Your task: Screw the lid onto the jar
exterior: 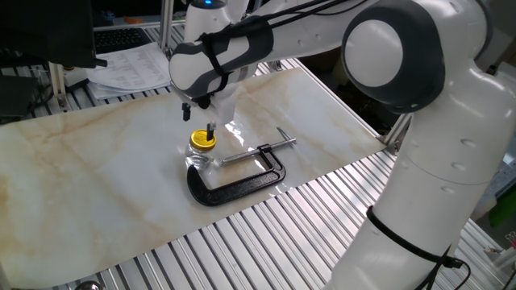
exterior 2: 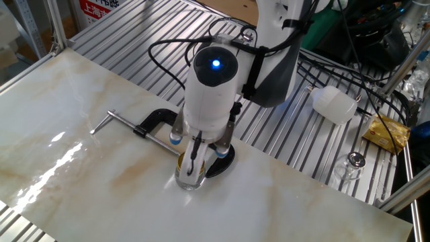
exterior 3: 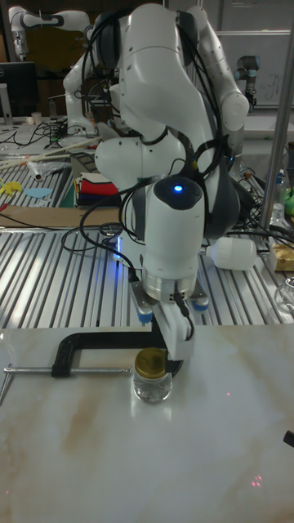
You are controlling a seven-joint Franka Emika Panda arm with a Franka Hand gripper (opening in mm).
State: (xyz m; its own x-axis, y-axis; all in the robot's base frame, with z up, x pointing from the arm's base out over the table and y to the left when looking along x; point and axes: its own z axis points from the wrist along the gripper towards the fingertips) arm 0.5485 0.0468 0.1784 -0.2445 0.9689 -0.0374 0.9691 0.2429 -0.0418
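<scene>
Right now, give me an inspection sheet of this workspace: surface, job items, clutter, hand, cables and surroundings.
Surface: marble-look board on a slatted metal bench.
Jar: upright on the board, by the C-clamp's screw end.
Lid: yellow, sitting on the jar's mouth; how far it is screwed cannot be told.
Clutter: black C-clamp lying flat beside the jar.
Hand: directly above the lid, fingers pointing down; it is open, not gripping the lid.
Cables: black cables looped along the arm; more on the bench behind.
Surroundings: white light bulb, a glass, a yellow packet, papers.
</scene>
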